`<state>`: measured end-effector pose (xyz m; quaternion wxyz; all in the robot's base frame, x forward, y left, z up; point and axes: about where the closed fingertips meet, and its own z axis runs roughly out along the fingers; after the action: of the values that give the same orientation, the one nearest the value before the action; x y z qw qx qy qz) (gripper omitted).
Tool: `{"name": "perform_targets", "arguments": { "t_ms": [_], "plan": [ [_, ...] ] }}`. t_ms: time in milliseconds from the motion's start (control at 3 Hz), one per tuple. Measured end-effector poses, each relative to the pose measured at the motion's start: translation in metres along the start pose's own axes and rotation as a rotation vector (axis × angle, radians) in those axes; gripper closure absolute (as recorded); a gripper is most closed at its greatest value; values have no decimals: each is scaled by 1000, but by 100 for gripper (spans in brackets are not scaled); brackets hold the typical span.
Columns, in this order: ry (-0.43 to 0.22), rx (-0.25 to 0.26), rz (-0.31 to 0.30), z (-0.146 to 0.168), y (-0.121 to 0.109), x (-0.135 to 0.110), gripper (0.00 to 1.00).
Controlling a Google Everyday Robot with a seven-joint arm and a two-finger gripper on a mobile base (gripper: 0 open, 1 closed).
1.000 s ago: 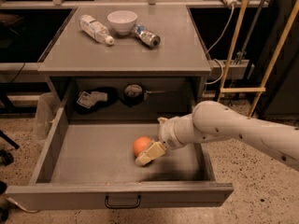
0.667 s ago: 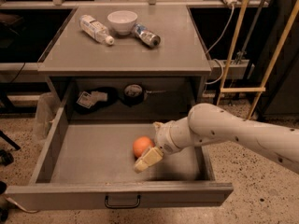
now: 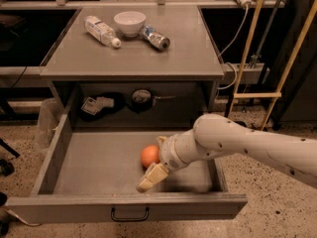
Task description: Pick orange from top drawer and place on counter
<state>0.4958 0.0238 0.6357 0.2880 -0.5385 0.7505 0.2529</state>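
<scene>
operator: change since the earlier frame: gripper (image 3: 152, 163) has shifted left and toward the drawer's front wall; orange (image 3: 149, 155) has not moved.
inspector: gripper state?
operator: fingers spread. one cream finger (image 3: 152, 176) slants down toward the front wall, just in front of the orange. the other tip shows just behind the fruit. the orange sits between them; contact cannot be confirmed.
inspector: orange location and heading?
operator: on the floor of the open top drawer (image 3: 89, 167), right of centre, nearer the front wall than the back. round body: no long axis, and no stem end visible to give a heading.
inspector: counter (image 3: 148, 58)?
operator: white bowl (image 3: 130, 23) near the back edge, left of centre. clear bottle (image 3: 101, 31) just left of it, lying down, cap toward the front. second bottle (image 3: 155, 37) just right of the bowl, lying down, slanted toward the front-right corner.
</scene>
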Motion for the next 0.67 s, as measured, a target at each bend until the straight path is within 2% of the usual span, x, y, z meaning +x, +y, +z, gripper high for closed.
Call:
{"name": "perform_targets", "arguments": {
  "t_ms": [333,667],
  "plan": [
    [-25,-38,44,18,-1,-8,0],
    [-25,-38,44,18,-1,-8,0]
  ]
}}
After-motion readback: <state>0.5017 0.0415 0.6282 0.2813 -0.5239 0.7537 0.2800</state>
